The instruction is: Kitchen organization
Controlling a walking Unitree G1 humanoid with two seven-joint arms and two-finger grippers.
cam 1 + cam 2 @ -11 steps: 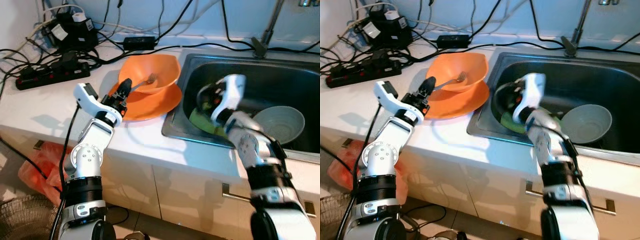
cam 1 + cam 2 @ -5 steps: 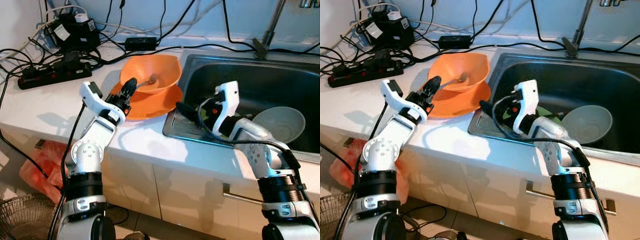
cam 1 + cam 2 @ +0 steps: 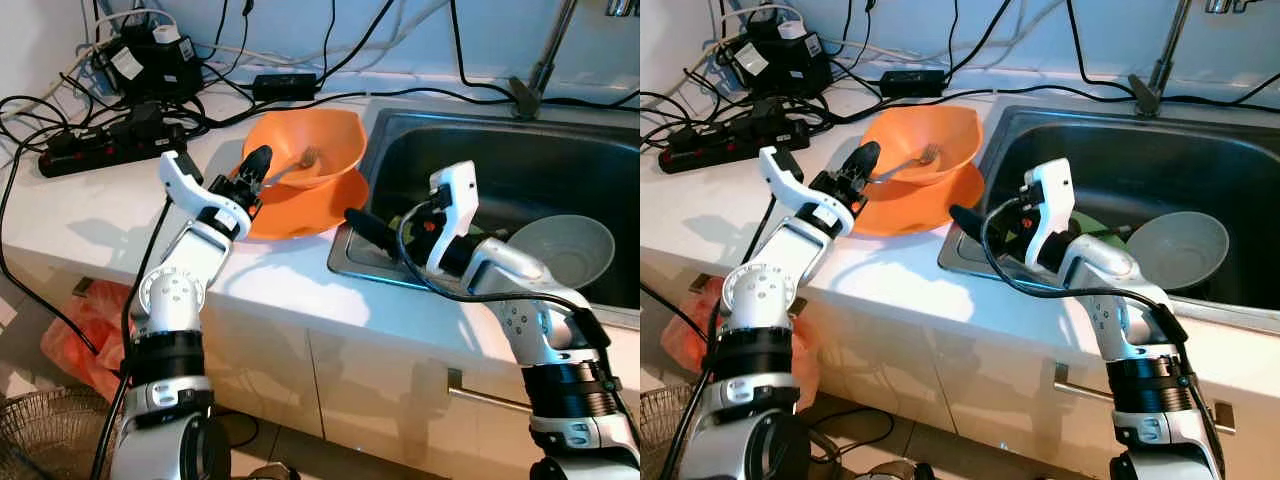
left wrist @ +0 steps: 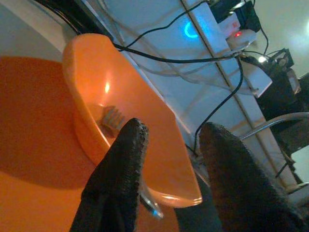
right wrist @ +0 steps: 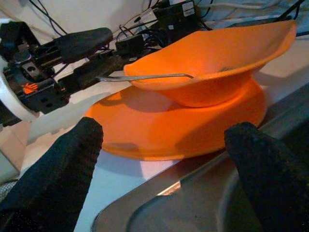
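Note:
An orange bowl (image 3: pixel 318 138) sits on an orange plate (image 3: pixel 300 208) on the white counter beside the sink. A metal fork (image 3: pixel 292 168) lies in the bowl with its handle sticking out over the rim toward my left arm. My left gripper (image 3: pixel 256 168) is open at that handle, its fingers (image 4: pixel 126 159) on either side of the handle's end (image 5: pixel 116 77). My right gripper (image 3: pixel 360 224) hovers wide open over the sink's left rim, facing the plate (image 5: pixel 159 137), with nothing between its fingers.
The steel sink (image 3: pixel 520 150) holds a grey bowl (image 3: pixel 565 250) and a green item (image 3: pixel 1092 226); the faucet (image 3: pixel 540 60) stands behind it. Power strips (image 3: pixel 100 150) and tangled cables crowd the counter's back left. An orange bag (image 3: pixel 75 330) lies on the floor below.
My right gripper came up out of the sink and swung left to its rim, toward the plate. My left gripper edged up to the fork handle.

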